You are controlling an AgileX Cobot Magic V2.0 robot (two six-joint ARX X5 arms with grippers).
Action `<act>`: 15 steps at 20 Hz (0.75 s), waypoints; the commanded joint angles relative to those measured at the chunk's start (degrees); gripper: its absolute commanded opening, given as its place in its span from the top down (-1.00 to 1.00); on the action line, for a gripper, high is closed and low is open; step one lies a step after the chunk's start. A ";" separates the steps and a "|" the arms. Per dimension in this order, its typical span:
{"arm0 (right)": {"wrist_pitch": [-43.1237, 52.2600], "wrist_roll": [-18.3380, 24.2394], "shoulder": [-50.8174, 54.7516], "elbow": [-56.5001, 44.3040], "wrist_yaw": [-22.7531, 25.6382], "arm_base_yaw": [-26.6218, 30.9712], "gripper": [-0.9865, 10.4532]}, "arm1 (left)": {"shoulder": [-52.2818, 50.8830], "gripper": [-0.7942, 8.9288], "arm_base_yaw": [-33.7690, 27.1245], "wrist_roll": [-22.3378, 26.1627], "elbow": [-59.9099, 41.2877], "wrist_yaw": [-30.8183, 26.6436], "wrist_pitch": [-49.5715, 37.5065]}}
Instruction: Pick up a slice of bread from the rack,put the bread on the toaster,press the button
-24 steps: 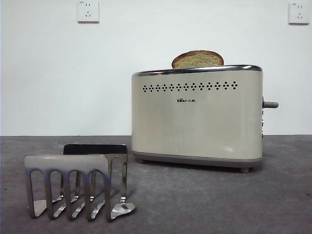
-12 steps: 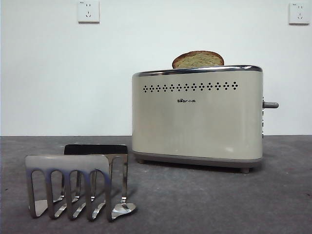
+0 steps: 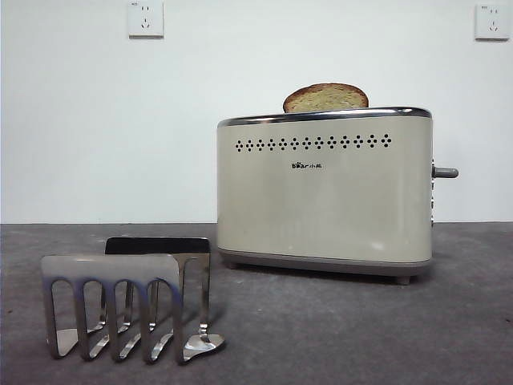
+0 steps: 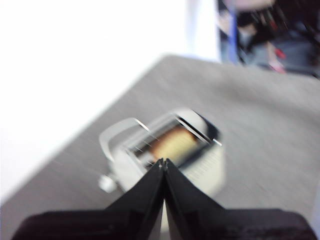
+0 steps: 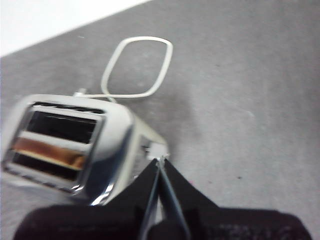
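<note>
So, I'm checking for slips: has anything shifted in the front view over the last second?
Nothing visibly changed. The brown-crusted bread slice pokes from the cream box toaster, its grey lever button is up, and the steel rack stands empty.

One toaster (image 3: 324,192), one slice of bread (image 3: 325,98), one rack (image 3: 128,297), two wall sockets (image 3: 145,18), two grippers (image 4: 164,162).

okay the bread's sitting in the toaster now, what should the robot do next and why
Probably bring the right gripper, jaws shut, down onto the button and press. The bread stands in the toaster, its top showing, and that gripper hangs above the toaster's button end.
</note>
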State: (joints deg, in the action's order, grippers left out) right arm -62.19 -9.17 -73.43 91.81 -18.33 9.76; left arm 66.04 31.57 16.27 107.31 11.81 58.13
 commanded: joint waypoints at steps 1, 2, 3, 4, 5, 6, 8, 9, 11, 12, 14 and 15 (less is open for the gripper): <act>0.04 0.42 -2.54 0.07 3.72 -0.04 0.83 | -9.05 0.84 -5.70 1.09 -17.05 0.15 -13.22; 0.04 0.42 -3.74 0.07 5.73 -0.04 0.83 | -14.05 0.84 -8.94 1.07 -25.57 0.13 -19.91; 0.02 0.42 -4.74 0.07 7.41 -0.04 0.83 | -18.49 0.84 -11.61 1.09 -33.18 0.11 -25.70; 0.09 0.42 -5.57 0.07 8.68 -0.04 0.83 | -22.45 0.84 -13.75 1.14 -39.76 0.04 -30.64; 0.20 0.42 -6.45 0.07 10.16 -0.04 0.83 | -27.17 0.84 -16.06 1.70 -47.47 -0.79 -36.09; 0.42 0.42 -7.19 0.07 11.54 -0.04 0.83 | -31.08 0.84 -17.79 2.34 -54.10 -2.12 -40.48; 0.94 0.39 -8.37 0.07 14.19 -0.04 0.83 | -37.64 0.84 -20.55 2.40 -66.20 -2.82 -48.02; 0.98 0.42 -8.81 0.07 15.34 -0.04 0.83 | -40.54 0.84 -21.64 1.75 -71.56 -2.58 -50.80; 1.22 0.39 -9.18 0.07 16.72 -0.04 0.83 | -45.72 0.84 -24.02 1.31 -81.24 -2.43 -53.94; 1.36 0.39 -9.18 0.07 17.14 -0.04 0.83 | -47.95 0.84 -25.46 1.31 -85.44 -2.40 -55.10; 1.36 0.42 -9.18 0.07 17.31 -0.02 0.83 | -50.88 0.84 -28.11 -0.20 -92.32 -2.43 -57.48; 1.33 0.42 -9.18 0.07 17.33 -0.02 0.83 | -51.93 0.84 -29.27 -1.22 -94.88 -2.47 -58.36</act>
State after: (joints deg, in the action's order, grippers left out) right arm -61.21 -9.15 -82.24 91.81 -1.28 9.76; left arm 14.52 2.50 16.40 12.93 9.32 1.02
